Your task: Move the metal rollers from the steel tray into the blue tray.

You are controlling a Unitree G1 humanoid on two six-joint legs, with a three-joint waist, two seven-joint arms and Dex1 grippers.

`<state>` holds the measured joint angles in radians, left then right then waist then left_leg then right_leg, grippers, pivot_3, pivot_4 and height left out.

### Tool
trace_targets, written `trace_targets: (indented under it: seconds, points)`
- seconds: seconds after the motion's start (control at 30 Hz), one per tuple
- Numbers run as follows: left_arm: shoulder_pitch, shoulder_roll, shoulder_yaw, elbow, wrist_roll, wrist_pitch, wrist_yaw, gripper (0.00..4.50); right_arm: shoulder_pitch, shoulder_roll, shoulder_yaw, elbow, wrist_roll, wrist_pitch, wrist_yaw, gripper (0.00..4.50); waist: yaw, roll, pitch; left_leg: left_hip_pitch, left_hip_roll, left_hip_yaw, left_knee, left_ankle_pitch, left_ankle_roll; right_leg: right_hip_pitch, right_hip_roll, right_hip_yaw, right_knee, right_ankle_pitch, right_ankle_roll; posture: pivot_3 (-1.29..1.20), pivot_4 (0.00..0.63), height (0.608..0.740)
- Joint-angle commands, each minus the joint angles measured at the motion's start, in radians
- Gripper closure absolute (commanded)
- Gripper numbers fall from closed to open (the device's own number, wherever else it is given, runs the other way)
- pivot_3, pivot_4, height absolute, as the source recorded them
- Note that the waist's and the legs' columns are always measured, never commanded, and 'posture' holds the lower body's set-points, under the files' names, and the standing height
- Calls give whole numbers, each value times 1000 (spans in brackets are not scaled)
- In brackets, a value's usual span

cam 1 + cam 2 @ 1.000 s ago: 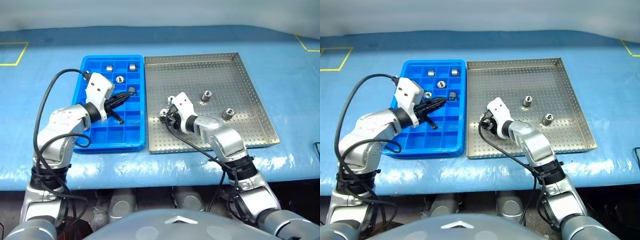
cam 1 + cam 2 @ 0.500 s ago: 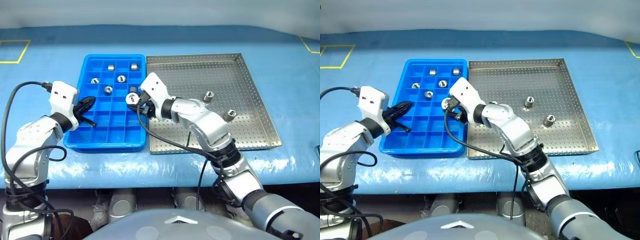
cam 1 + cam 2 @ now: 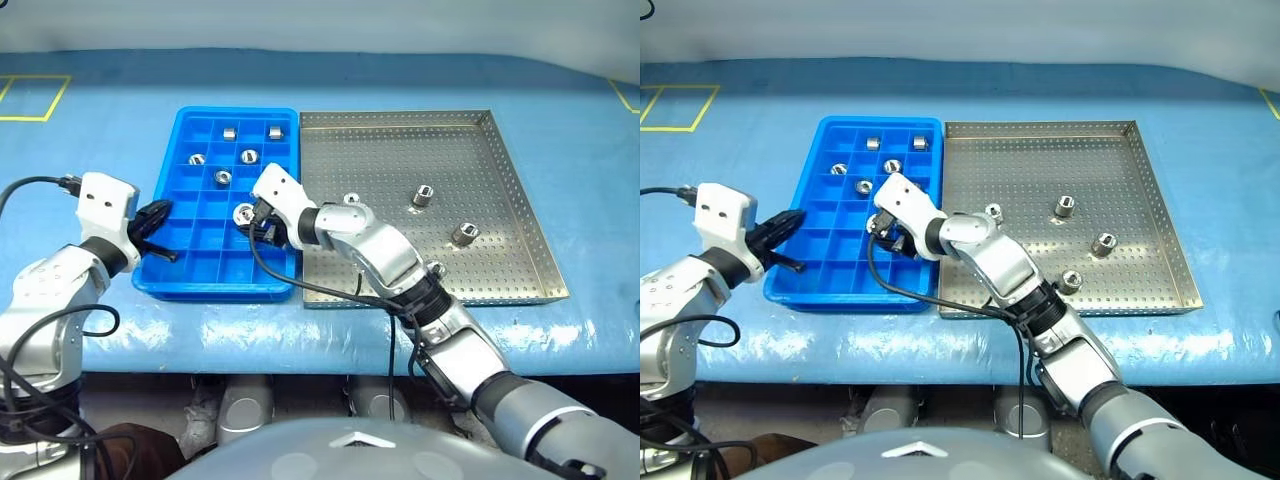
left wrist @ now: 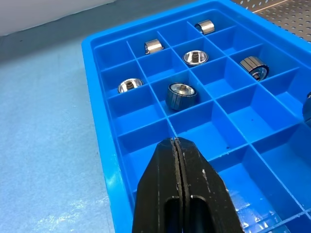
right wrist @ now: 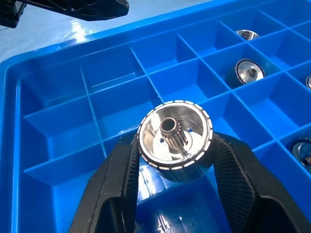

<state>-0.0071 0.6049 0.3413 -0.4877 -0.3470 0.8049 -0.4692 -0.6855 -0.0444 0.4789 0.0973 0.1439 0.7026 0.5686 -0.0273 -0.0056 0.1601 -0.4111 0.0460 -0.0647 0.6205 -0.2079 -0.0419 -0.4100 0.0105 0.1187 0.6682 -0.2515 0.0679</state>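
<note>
1. Nearest the robot, the left gripper (image 3: pixel 790 216) sits at the left edge of the blue tray (image 3: pixel 176 140), by its near left corner. Its two black fingers (image 4: pixel 179 174) are pressed flat together with nothing between them, their tip over the tray's near left compartments.

2. Just beyond, the right gripper (image 5: pixel 175 150) reaches across from the right and hangs over the middle of the blue tray. Its fingers are clamped on one of the metal rollers (image 5: pixel 175 139), pinching it from both sides, with its hollow end face turned toward the wrist camera. In the head views this held roller (image 3: pixel 243 212) shows just at the gripper's tip, above the compartments of the tray's middle rows.

3. Farther back in the blue tray, six rollers lie each in its own compartment: two (image 3: pixel 223 177) in the third row, two (image 3: pixel 197 159) (image 3: pixel 250 156) in the second row, and two (image 3: pixel 229 132) (image 3: pixel 274 130) in the far row. The near rows hold none.

4. To the right, side by side with the blue tray, the steel tray (image 3: pixel 520 200) rests on the blue tabletop (image 3: pixel 90 130). On its perforated floor stand four rollers, well apart: one (image 3: pixel 1071 281) near the front rim beside the right forearm, one (image 3: pixel 1103 243) toward the right, one (image 3: pixel 992 212) just behind the right arm, and one (image 3: pixel 1066 206) farthest back, near the middle.
</note>
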Motion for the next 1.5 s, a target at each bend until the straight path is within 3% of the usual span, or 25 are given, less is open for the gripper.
trace_targets:
  seconds: [0.03, 0.23, 0.4, 0.57, 0.6, 0.8, 1.0, 1.2, 1.5]
  points:
    - [4, 8, 25, -45, -9, -11, 9, 4500, -68, 35, -35, 76, 4, -78, 35, 2634, 0, 0, 0, 0, 0, 0, 0, 0, 0, 0, 0, 0, 0, 0, 0, 160, 150, 740]
    - [10, 5, 21, -49, -20, -19, 17, 4500, -155, 65, -80, 310, -21, -190, 62, 2634, 0, 0, 0, 0, 0, 0, -1, 0, 0, 0, 0, 0, 0, 0, -1, 179, 150, 740]
    - [16, 2, 20, -58, -26, -20, 21, 4500, -165, 74, -103, 369, -31, -222, 87, 2634, 1, -1, 0, 1, 0, 0, -2, 0, 0, 0, 0, 0, 0, 3, -6, 182, 150, 740]
    - [-7, -2, -6, -51, -34, -18, 20, 4500, -149, 76, -134, 321, -30, -233, 83, 986, 3, -1, 0, 1, 0, 0, -2, 0, -1, 0, 0, 0, 0, 2, -6, 162, 150, 740]
    - [-19, -4, -21, -45, -34, -20, 18, 4500, -142, 74, -148, 294, -29, -236, 68, 660, 5, -1, 0, 1, 0, 0, -2, 0, -1, 0, 0, -1, 0, 2, -6, 154, 150, 740]
    - [-143, -64, -142, -2, -46, -38, 9, 4500, -33, -10, -261, -28, -12, -148, -23, 660, 23, -1, 0, -3, -2, -2, -1, 1, -2, -1, -1, -1, -2, 3, -6, 105, 150, 740]
    - [-412, -237, -403, 203, 3, -156, -65, 4500, 250, -242, -464, -540, -3, 54, -91, 660, 41, 0, -1, -5, -5, -5, 0, 1, -2, 2, -4, -4, -6, 4, -4, -5, 150, 740]
    - [-682, -353, -515, 575, 70, -256, -141, 4500, 476, -338, -651, -838, 0, 199, -176, 660, -46, 1, -1, -4, -4, -4, 0, 1, -2, 1, -1, -1, -5, 2, -2, -154, 150, 740]
    - [-837, -388, -616, 888, 196, -374, -246, 4500, 594, -273, -694, -984, 21, 262, -279, 660, -182, 2, -1, -3, -3, -1, 1, 1, -1, 1, 0, 4, -4, 0, 3, -285, 150, 740]
